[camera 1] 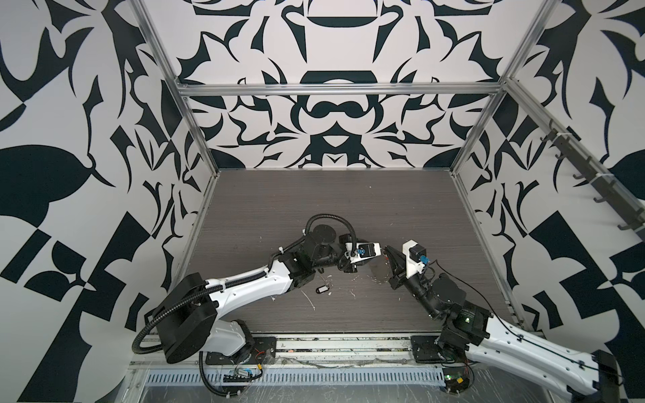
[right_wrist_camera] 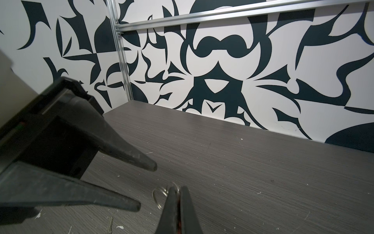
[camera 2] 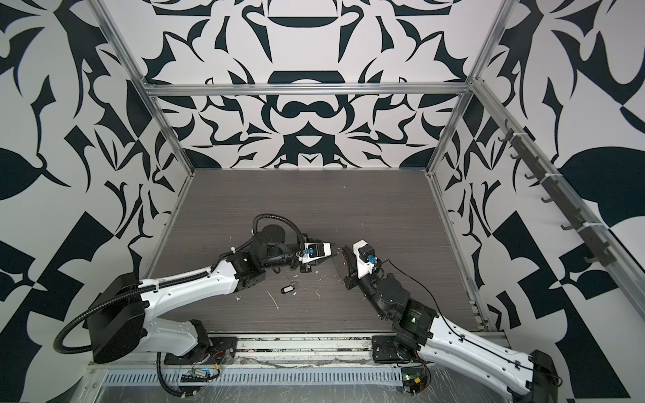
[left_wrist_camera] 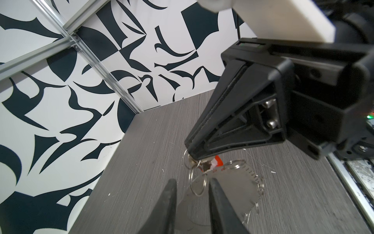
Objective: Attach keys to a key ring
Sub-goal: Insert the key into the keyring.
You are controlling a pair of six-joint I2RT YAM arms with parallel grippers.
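Keys (left_wrist_camera: pixel 208 165) sit pinched in near-level right tool (left_wrist_camera: pixel 190 154).

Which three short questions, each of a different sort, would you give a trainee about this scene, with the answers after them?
1. True or false: the right gripper is shut on the red-orange-tag keys.
2. Where are the black-tag keys? A: on the table, held by nothing. B: in the right gripper. C: on a wall hook.
3. Fill in: the left gripper has its fingers ___ (open or shut).
Key: 1 true; 2 A; 3 open.
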